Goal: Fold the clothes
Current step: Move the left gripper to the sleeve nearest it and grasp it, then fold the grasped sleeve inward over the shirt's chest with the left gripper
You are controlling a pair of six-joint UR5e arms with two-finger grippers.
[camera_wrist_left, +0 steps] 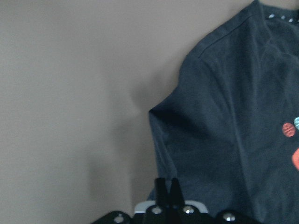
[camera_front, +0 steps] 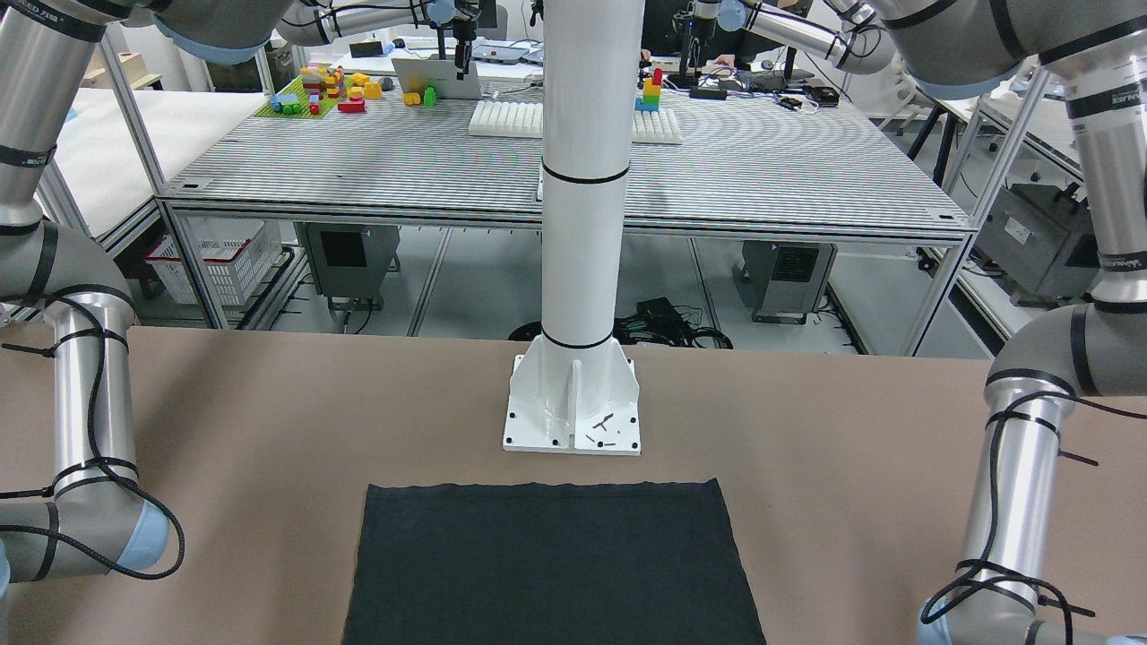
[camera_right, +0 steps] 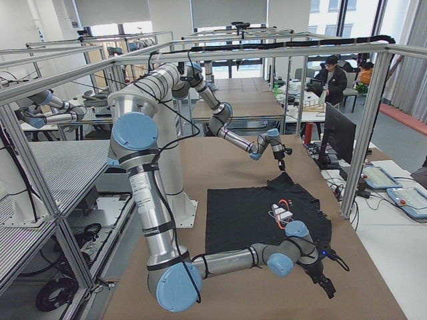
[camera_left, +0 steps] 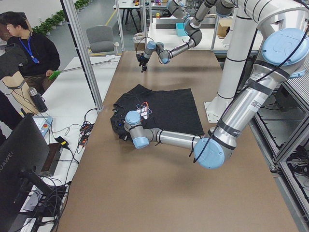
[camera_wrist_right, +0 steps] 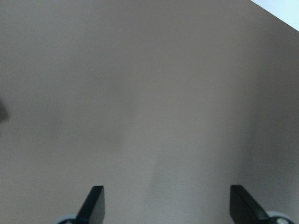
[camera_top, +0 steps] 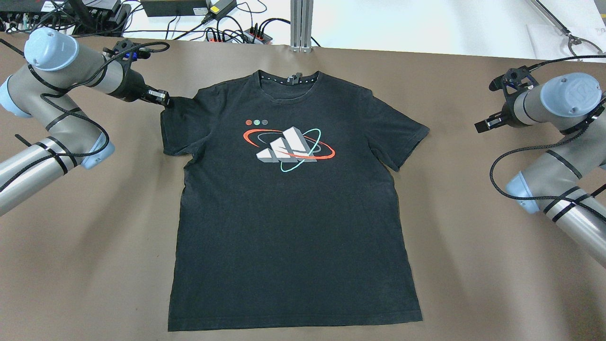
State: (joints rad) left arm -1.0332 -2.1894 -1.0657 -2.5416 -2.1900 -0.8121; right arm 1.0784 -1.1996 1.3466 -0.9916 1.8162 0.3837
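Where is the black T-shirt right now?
In the overhead view the T-shirt lies flat, centred on the brown table, with the left claw pinching its sleeve.

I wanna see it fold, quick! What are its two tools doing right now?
Left tool: closed, pinching the T-shirt by its sleeve.
Right tool: open, holding nothing.

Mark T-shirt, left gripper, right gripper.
T-shirt (camera_top: pixel 293 227): overhead view, plain fabric below print.
left gripper (camera_top: pixel 164 99): overhead view, fingers at sleeve.
right gripper (camera_wrist_right: pixel 167 204): right wrist view, between open fingers.
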